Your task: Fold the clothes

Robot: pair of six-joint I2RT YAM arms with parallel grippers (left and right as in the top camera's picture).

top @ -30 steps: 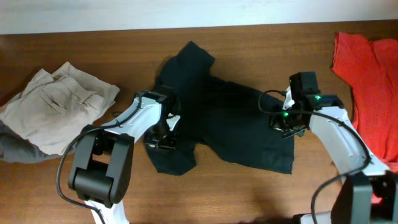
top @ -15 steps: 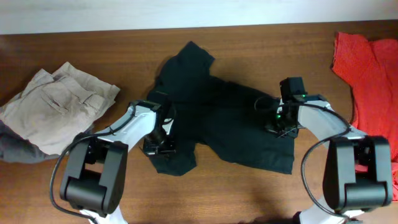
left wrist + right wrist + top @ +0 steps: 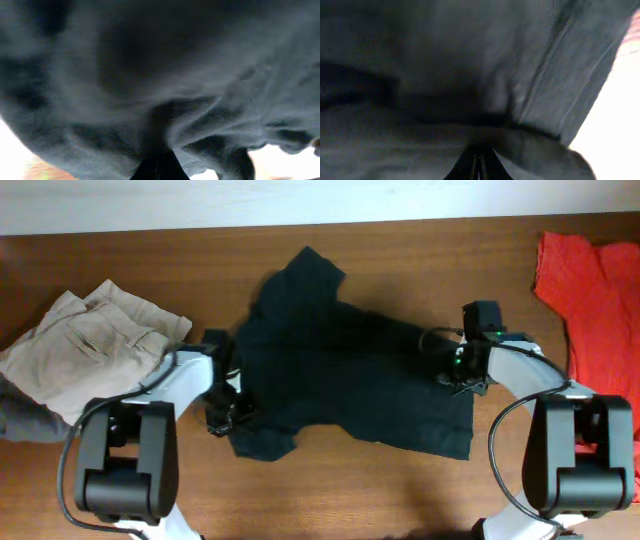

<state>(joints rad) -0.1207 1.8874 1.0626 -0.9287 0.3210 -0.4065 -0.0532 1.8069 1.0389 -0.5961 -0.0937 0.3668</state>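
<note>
The black T-shirt (image 3: 345, 370) lies spread and rumpled on the wooden table, a sleeve pointing to the back. My left gripper (image 3: 228, 402) is shut on the shirt's left edge, low on the table. My right gripper (image 3: 458, 372) is shut on the shirt's right edge. In the left wrist view dark cloth (image 3: 160, 75) fills the frame and bunches into the closed jaws (image 3: 159, 167). In the right wrist view a hemmed fold of the shirt (image 3: 470, 75) runs into the closed jaws (image 3: 480, 167).
Folded beige trousers (image 3: 90, 345) lie at the left on a grey garment (image 3: 30, 420). A bright red garment (image 3: 595, 295) lies at the right edge. A pale wall strip (image 3: 300, 200) borders the table's back.
My left gripper has moved left, dragging the shirt's left edge outward. My right gripper has shifted slightly right and back. The shirt is stretched wider.
</note>
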